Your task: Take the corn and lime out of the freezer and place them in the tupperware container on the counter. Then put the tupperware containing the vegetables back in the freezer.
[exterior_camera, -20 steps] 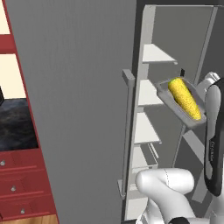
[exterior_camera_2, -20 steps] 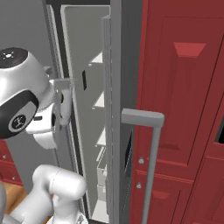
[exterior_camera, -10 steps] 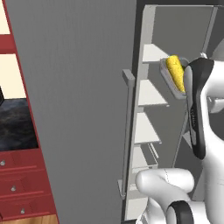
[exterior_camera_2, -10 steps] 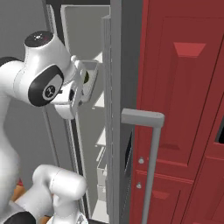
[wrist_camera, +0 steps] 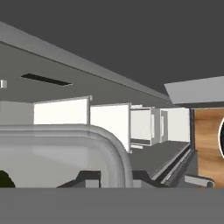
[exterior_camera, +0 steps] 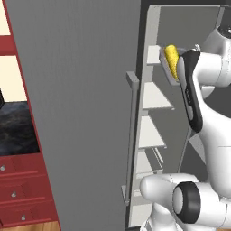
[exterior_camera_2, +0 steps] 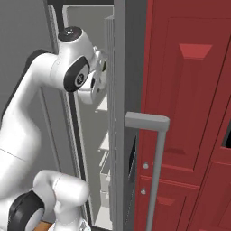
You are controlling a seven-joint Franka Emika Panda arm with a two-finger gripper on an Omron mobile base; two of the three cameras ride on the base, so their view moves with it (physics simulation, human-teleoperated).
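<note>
Left base view: the tray point(exterior_camera: 169, 67) with the corn point(exterior_camera: 172, 56) in it has risen since a second ago, from mid-shelf height to the top shelf of the freezer point(exterior_camera: 155, 117), and now sits partly behind the forearm. That suggests the final step, stowing the tray, is nearly done.

Right base view: the arm reaches in past the door edge; the bar handle point(exterior_camera_2: 155, 153) stands in front. No corn here.

Hand view: the tray's curved rim point(wrist_camera: 111, 151) lies right at the hand point(wrist_camera: 114, 178), apparently clamped on it. A dark green bit at lower left may be the lime point(wrist_camera: 5, 180); I cannot tell.
</note>
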